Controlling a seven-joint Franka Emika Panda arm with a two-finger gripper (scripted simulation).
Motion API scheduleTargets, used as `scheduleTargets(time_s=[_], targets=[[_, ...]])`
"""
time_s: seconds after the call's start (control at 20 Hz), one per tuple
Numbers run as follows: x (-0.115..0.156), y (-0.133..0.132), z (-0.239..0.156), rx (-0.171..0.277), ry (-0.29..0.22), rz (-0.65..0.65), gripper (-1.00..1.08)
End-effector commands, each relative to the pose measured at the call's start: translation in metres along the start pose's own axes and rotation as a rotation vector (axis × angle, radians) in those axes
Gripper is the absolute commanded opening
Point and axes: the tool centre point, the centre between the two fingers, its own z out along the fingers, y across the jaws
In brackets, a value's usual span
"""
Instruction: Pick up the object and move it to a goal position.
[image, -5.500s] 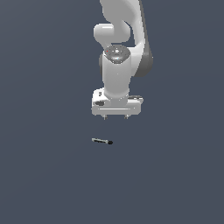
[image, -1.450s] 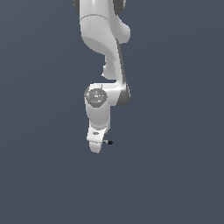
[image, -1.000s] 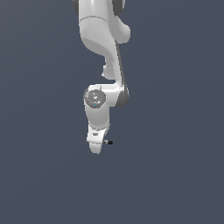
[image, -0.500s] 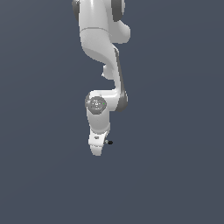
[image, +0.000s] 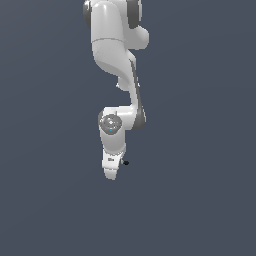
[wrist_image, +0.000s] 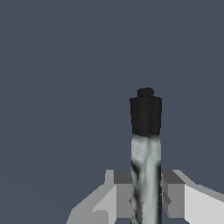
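So the white arm (image: 117, 60) comes down from the top of the exterior view, bends at a chunky elbow, then drops almost straight down through a round wrist joint (image: 110, 123) with a grey disc on its face. Below that joint the hand (image: 112, 172) points downward, seen edge-on from this side, so it looks like one narrow white wedge.

The stick (wrist_image: 145, 175) is clamped in the hand. The wrist view makes that pretty clear: both grey finger pads (wrist_image: 124, 192) press right against the pale grey shaft, one on each side, with no gap showing. The hand is closed down to about the stick's thickness. The stick's black rounded tip (wrist_image: 145, 114) pokes out well past the fingers.

In the exterior view only that black tip (image: 126, 162) shows, sticking out just beside the hand on the exterior view's right, a bit below the wrist joint. The rest of the stick is hidden behind the hand there.

There's a tiny dark mark on the side of the hand, but it's way too small to read. No other writing or logos I can make out. Everything around is flat dark blue-grey.
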Motion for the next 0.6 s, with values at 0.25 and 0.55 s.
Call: scheduleTargets(time_s=[0.25,0.55], targets=[[0.0,0.0,0.0,-0.001,0.0,0.0,-1.0],[0.011,-0.002,-0.004,-0.001,0.0,0.0,-1.0]])
